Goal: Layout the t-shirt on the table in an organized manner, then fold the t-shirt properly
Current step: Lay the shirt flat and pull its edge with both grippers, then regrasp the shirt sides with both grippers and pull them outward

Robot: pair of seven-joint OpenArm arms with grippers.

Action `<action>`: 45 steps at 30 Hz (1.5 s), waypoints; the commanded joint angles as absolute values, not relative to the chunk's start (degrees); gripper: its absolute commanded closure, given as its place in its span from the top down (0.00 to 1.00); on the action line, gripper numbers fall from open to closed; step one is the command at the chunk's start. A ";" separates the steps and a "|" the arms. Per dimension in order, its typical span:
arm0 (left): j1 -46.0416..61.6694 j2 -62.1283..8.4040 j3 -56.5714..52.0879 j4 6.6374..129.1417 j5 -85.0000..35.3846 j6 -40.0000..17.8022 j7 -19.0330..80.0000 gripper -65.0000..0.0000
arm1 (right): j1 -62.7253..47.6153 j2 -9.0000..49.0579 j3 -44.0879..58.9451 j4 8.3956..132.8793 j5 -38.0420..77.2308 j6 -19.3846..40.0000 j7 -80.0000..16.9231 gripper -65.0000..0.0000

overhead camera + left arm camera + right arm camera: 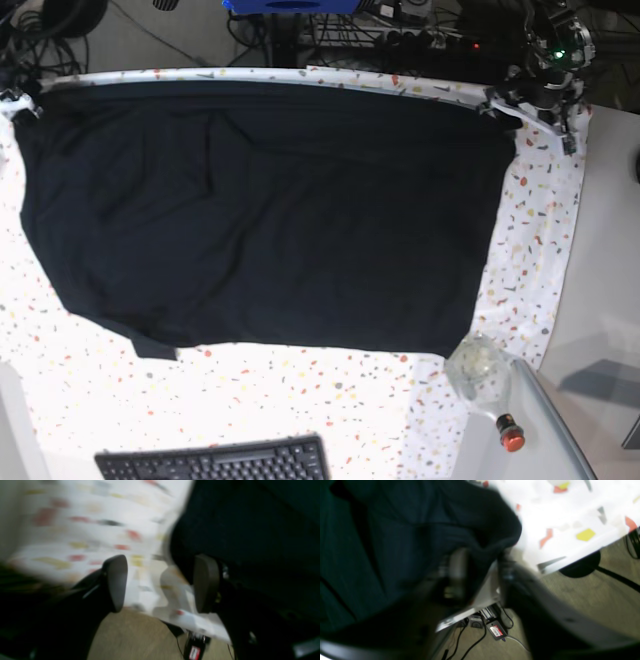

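The black t-shirt lies spread wide and mostly flat on the table, which is covered in white speckled cloth; its far edge runs along the table's back edge. My left gripper is open and empty at the shirt's far right corner, with the shirt just to its left. My right gripper is at the far left corner. Its fingers stand apart, and a fold of the shirt hangs between them. Both wrist views are blurred.
A black keyboard sits at the table's near edge. A clear bottle with a red cap lies at the near right corner. Cables and a power brick lie on the floor beyond the back edge.
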State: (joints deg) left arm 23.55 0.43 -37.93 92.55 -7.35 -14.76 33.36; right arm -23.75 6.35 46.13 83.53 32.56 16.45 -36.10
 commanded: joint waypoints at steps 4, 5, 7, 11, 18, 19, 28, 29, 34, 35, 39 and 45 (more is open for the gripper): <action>22.90 -0.13 -39.69 95.34 -7.43 -14.29 32.22 0.59 | -24.57 6.02 49.19 88.22 33.01 16.31 -34.86 0.57; 22.90 -0.31 -39.52 95.43 -7.43 -14.29 32.22 0.59 | -24.57 5.85 49.89 88.57 33.01 16.31 -34.86 0.57; 22.90 -0.48 -39.43 95.25 -7.43 -14.29 32.22 0.59 | -24.57 5.85 50.77 88.84 33.01 16.22 -34.95 0.57; 23.25 -0.22 -39.69 94.81 -7.43 -14.29 32.22 0.59 | -24.57 5.93 53.05 88.40 33.01 16.22 -38.55 0.57; 22.81 -0.22 -39.43 97.36 -7.43 -14.29 32.22 0.54 | -21.85 8.31 50.77 89.80 32.92 16.66 -36.62 0.57; 22.55 -0.22 -38.90 98.33 -7.43 -14.29 32.22 0.47 | -20.79 10.07 49.10 89.36 32.92 16.66 -36.62 0.57; 15.25 -2.59 -26.59 92.62 -6.81 -14.29 32.13 0.00 | 4.53 25.45 31.43 63.25 32.84 16.66 -35.21 0.57; 14.46 -3.21 -25.19 90.42 -6.81 -14.29 32.04 0.00 | 7.43 26.77 28.62 58.68 32.84 16.66 -33.36 0.57; 11.38 -3.91 -23.52 83.30 -6.81 -14.11 31.96 0.00 | 17.36 29.23 15.96 41.19 28.62 16.66 -22.11 0.58; 11.30 -4.44 -23.60 82.33 -6.81 -14.11 31.96 0.00 | 18.68 29.23 14.11 38.55 27.74 16.66 -20.18 0.58; 11.30 -6.02 -23.60 79.60 -6.81 -14.11 31.96 0.00 | 22.11 29.23 10.51 31.08 25.89 16.66 -15.25 0.58; 11.91 -7.43 -23.60 76.26 -6.81 -14.02 31.96 0.00 | 23.25 28.53 9.89 26.86 25.80 16.66 -12.44 0.63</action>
State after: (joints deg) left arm 11.77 -6.92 -23.53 76.31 -7.29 -14.35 30.92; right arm 22.02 27.62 9.82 26.24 25.28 16.47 -13.43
